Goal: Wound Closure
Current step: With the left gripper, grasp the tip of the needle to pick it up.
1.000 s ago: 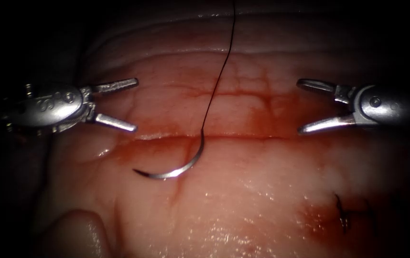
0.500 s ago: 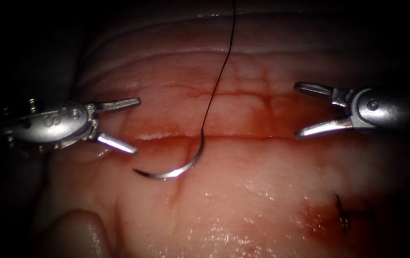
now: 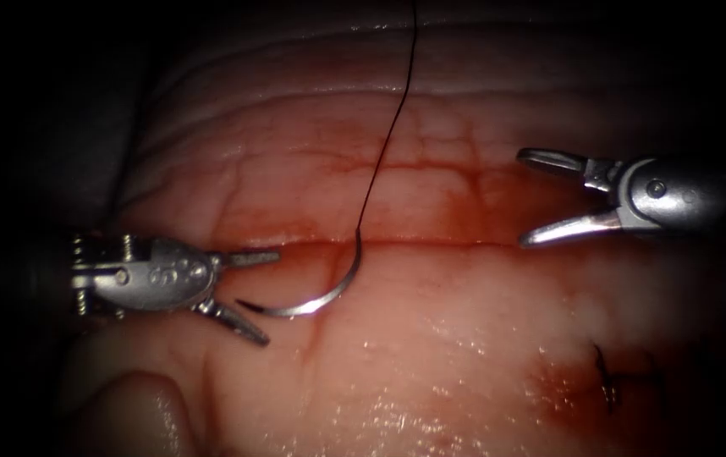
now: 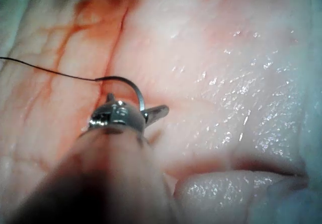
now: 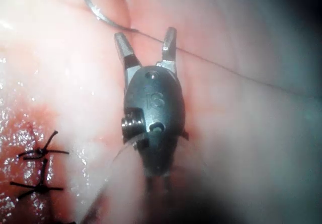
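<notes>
The left end effector (image 3: 255,294), jaws open and empty, has dropped beside the needle (image 3: 312,303), which lies loose on the tissue (image 3: 431,338) below the cut (image 3: 431,244). The right end effector (image 3: 522,196) hovers open, empty. A good grasp would take the needle's body, not its tip.

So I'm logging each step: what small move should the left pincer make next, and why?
Probably close the left pincer on the needle: its open jaws bracket the tip end, and the needle lies loose on the tissue, held by neither tool. The right pincer is open, holding nothing.
</notes>
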Action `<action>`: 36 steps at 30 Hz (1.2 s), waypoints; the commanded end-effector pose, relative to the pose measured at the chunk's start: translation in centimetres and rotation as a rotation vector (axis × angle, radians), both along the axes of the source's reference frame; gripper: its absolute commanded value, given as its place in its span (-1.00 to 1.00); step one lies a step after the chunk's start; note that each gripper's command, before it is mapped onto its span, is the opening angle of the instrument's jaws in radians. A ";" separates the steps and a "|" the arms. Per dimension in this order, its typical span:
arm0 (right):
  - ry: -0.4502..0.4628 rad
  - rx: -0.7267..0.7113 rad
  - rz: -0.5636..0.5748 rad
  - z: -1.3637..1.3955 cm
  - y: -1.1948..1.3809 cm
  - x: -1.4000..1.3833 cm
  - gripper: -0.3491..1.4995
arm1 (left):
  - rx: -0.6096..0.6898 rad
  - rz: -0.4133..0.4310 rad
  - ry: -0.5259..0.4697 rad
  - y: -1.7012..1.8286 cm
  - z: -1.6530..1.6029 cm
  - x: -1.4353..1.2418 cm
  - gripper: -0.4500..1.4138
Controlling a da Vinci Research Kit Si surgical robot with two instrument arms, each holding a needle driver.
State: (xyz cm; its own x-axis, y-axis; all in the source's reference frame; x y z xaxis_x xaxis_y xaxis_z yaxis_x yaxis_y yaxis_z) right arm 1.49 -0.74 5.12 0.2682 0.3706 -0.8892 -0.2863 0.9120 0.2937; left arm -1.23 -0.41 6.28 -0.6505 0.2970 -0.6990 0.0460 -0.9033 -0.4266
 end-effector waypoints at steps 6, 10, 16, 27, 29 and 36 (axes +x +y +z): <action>0.001 -0.002 0.000 0.06 -0.03 0.09 0.43 | -0.011 -0.009 0.069 -0.03 0.16 -0.05 0.04; 0.001 -0.002 0.000 0.06 -0.04 0.09 0.43 | -0.023 -0.009 0.126 -0.05 0.23 -0.04 -0.01; 0.003 -0.003 0.003 0.05 -0.04 0.09 0.45 | -0.020 -0.008 0.193 -0.07 0.40 0.00 -0.10; -0.004 0.001 -0.006 0.04 -0.04 0.10 0.45 | -0.014 0.003 0.217 -0.10 0.51 -0.02 -0.84; -0.006 -0.004 -0.007 0.04 -0.05 0.11 0.47 | -0.014 0.003 0.217 -0.10 0.50 -0.01 -1.00; 0.006 0.132 0.041 0.03 -0.10 0.17 0.32 | -0.005 -0.003 0.223 -0.08 0.35 -0.01 -1.00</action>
